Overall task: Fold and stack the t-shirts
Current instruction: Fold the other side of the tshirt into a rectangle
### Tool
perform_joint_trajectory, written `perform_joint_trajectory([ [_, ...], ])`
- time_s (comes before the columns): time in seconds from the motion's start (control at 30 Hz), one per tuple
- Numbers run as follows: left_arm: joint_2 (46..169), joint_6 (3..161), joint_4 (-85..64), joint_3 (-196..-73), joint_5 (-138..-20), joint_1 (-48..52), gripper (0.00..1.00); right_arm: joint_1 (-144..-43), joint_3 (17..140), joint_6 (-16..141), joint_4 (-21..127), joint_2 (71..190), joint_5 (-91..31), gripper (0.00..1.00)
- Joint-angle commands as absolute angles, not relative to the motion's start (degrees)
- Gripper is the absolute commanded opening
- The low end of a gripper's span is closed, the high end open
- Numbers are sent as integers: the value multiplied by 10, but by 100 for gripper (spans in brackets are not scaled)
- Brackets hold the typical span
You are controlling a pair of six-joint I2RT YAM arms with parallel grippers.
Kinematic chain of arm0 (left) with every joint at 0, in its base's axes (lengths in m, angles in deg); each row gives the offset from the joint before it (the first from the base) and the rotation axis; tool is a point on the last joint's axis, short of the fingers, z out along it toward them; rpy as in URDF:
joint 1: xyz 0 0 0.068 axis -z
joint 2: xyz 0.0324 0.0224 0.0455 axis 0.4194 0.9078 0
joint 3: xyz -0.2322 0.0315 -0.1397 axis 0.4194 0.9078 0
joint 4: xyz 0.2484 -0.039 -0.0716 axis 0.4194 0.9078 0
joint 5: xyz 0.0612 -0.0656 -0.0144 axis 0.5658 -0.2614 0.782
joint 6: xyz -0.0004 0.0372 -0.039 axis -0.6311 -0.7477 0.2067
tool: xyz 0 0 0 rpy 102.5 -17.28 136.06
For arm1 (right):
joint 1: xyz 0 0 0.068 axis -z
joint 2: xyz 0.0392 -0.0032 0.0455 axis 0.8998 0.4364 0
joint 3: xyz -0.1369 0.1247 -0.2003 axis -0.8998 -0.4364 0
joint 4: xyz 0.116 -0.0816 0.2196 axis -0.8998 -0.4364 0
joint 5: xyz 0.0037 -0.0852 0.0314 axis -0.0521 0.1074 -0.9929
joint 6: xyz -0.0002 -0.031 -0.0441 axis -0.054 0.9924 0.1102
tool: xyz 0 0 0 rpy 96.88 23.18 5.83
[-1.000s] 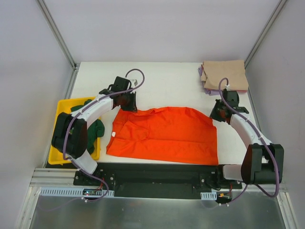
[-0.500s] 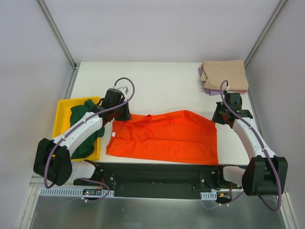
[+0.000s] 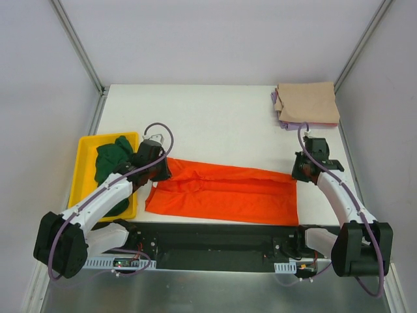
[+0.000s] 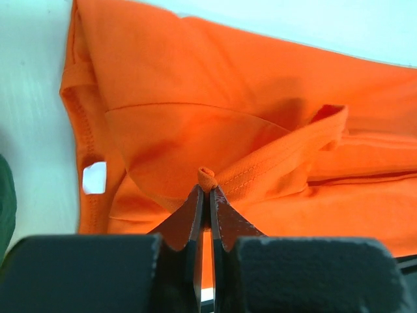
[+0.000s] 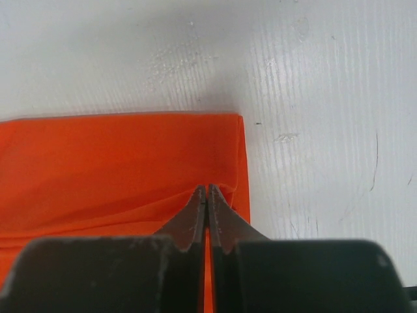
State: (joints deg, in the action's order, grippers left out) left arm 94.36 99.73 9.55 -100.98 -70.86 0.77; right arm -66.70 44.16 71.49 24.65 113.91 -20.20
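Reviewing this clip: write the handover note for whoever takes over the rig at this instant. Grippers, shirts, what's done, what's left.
Left gripper: shut on a pinch of the orange shirt by its sleeve. Right gripper: shut on that shirt's other end.
Orange shirt lies as a long band on the table, apparently mid-fold. Green shirt is crumpled in the yellow tray. Tan shirt sits folded on the purple shirt in the far right corner.
Done: tan and purple stacked. Left: finish orange, fold green, stack both.

White table (image 3: pixel 221 117) between plain grey walls (image 3: pixel 215 39).
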Motion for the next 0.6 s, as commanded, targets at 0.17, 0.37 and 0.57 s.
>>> perform_joint_trajectory([
  [0.17, 877, 1023, 98, -956, -690, 12, 0, -669, 422, 695, 245, 1133, -144, 9],
  [0.37, 785, 1053, 145, -935, -701, 12, 24, -669, 423, 676, 228, 1103, -112, 45],
  [0.57, 713, 1077, 163, -959, -750, 13, 99, -669, 420, 647, 213, 1039, -115, 99],
])
